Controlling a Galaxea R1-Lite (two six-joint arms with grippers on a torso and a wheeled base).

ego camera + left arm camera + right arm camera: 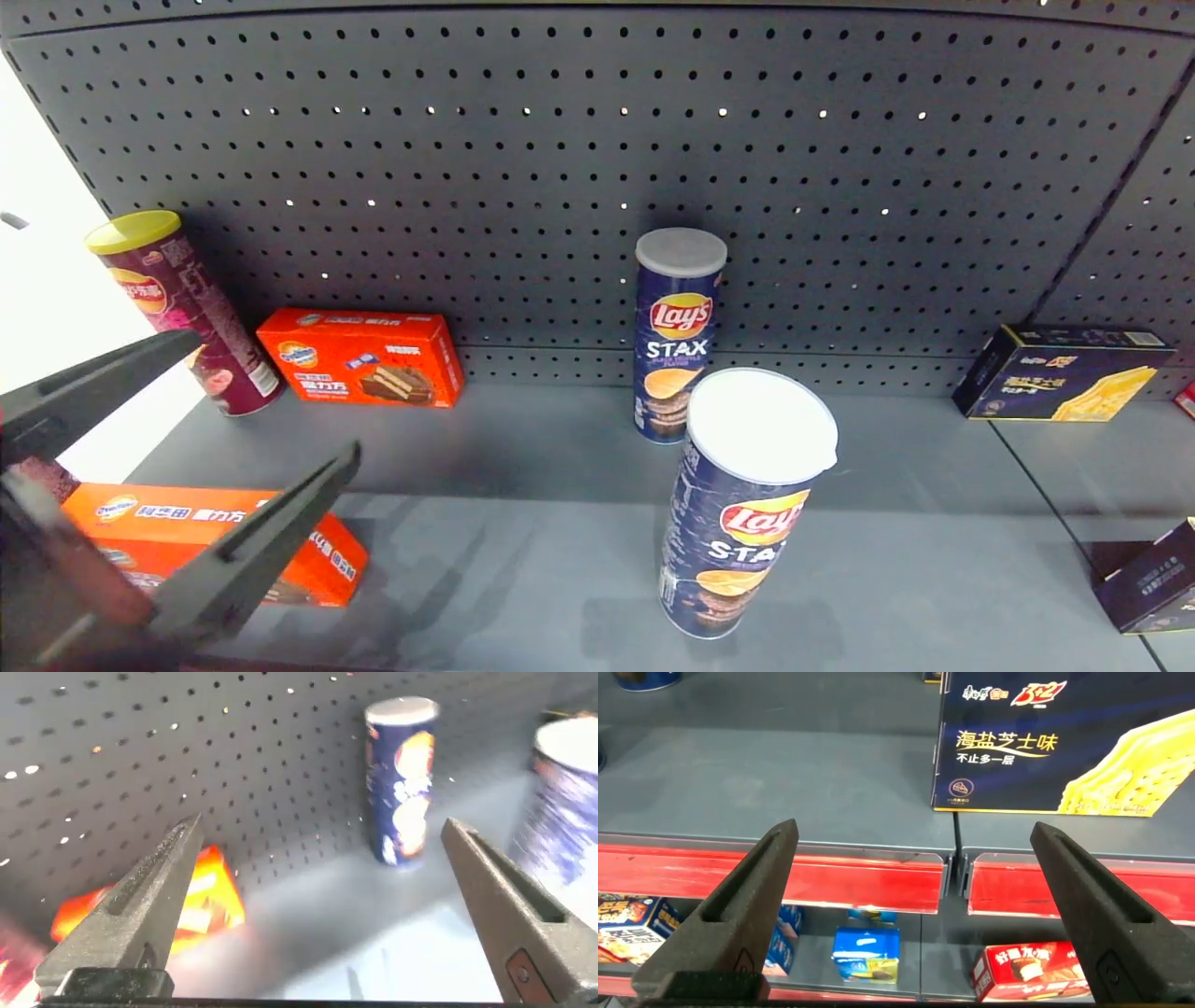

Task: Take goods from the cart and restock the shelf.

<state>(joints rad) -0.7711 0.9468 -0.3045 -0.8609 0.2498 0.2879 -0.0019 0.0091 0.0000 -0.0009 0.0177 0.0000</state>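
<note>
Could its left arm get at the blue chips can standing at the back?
Probably yes: the left gripper is open and faces the back can across bare shelf; the front can stands off to one side.

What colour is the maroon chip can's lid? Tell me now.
Yellow-green. The lid of the maroon chip can shows best in the head view.

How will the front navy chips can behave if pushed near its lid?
The front can stands upright, tall on a narrow base, so a high push would likely tip it. Its round body would then probably roll across the shelf. The glossy wrap looks slick; a light grasp may slip.
</note>
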